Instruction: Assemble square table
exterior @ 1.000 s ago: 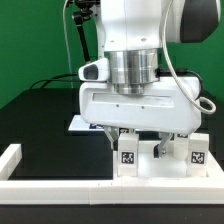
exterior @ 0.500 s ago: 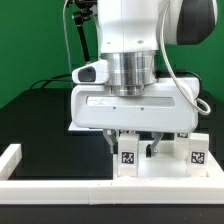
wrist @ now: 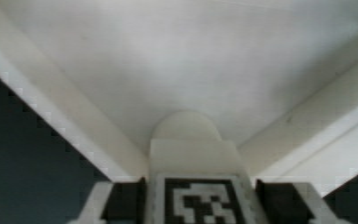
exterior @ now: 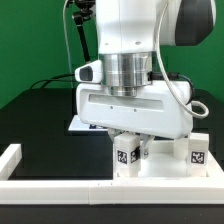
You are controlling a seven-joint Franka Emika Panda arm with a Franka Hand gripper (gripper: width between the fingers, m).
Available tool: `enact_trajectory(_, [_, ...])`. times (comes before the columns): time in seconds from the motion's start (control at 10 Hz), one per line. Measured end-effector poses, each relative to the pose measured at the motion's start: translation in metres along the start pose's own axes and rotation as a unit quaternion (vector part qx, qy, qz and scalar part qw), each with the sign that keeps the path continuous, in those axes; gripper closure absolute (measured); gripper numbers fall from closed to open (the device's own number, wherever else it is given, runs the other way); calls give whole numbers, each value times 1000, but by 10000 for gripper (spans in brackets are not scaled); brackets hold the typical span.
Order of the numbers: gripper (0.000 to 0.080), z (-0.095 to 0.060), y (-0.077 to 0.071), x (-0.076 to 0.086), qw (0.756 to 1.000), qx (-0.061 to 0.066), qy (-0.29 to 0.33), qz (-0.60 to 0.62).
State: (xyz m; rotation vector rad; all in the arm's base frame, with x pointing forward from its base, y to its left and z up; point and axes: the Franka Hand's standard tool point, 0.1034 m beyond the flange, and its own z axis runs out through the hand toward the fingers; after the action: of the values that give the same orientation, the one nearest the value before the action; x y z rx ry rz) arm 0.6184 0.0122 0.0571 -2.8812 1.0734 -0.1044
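Legs come first: the tagged leg [exterior: 127, 155] sits directly under my end effector [exterior: 130, 150], and in the exterior view I see the fingers [exterior: 146, 148] flanking it on both sides. The wrist view backs that up: the leg's tag [wrist: 201, 201] fills the space between the two dark pads [wrist: 290, 201], which look pressed against its sides. I judge the end effector clamped on this leg, though the contact itself is partly hidden. The leg stands upright, which I take to be the reason for gripping it from above.

Just beside the end effector, a second tagged leg [exterior: 196, 152] stands upright, apart from the grip. Both rest close against the white border rail [exterior: 100, 186] that edges the black surface [exterior: 40, 120].

Farther behind the end effector, only part of a flat white board with printed tags shows; the arm hides the rest.
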Motion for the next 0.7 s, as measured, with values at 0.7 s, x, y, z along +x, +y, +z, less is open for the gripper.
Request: enact_trajectory(0.7, [511,2,-8,2,914,-10,-20,404])
